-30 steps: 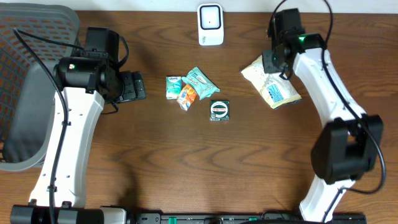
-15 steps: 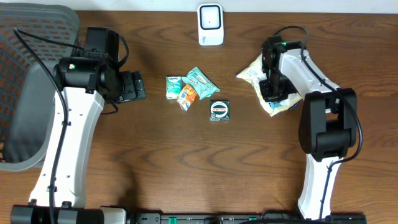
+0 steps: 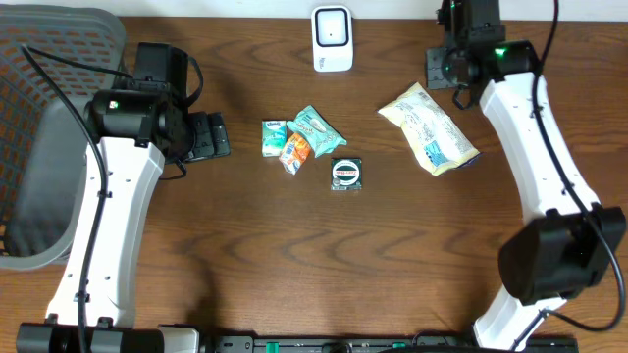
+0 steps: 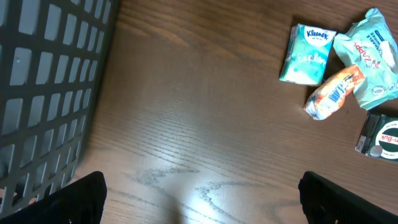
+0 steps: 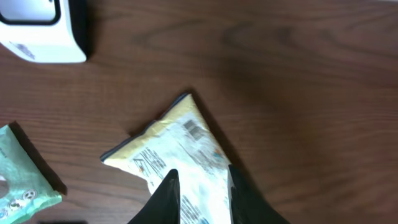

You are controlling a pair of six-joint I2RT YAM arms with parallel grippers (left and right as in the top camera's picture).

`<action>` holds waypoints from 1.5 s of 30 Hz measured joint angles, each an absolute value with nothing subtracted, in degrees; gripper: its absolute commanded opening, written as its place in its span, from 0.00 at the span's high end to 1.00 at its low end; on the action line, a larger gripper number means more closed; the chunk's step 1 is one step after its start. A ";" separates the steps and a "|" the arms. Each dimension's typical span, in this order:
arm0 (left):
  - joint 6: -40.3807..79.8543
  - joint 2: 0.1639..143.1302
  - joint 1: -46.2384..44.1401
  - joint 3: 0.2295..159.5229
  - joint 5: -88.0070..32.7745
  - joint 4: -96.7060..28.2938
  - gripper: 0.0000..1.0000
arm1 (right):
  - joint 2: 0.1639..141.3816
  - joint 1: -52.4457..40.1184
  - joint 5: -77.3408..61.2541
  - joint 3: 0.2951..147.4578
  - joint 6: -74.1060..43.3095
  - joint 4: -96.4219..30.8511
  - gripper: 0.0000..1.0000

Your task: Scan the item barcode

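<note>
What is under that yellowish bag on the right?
Only the wooden table shows around the bag, which lies flat; nothing sticks out from beneath. Its underside is covered, and in the right wrist view the right gripper hides part of it.

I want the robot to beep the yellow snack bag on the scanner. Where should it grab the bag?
Probably the flat sealed end nearest the scanner, coming straight down from above. The snack bag lies flat on the table and looks puffy in the middle, likely too wide for the fingers, while that end is thin. Gripping there should also leave the barcode uncovered.
</note>
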State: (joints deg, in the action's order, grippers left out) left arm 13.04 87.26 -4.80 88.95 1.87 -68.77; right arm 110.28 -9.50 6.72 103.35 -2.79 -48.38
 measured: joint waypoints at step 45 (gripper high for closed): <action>13.04 87.26 -4.80 88.95 1.87 -68.79 0.02 | 118.02 -9.67 1.76 85.91 -6.83 -55.00 0.75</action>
State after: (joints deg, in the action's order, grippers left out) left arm 13.04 87.26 -4.80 88.95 1.87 -68.79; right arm 118.02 -9.67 1.76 85.91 -6.83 -55.00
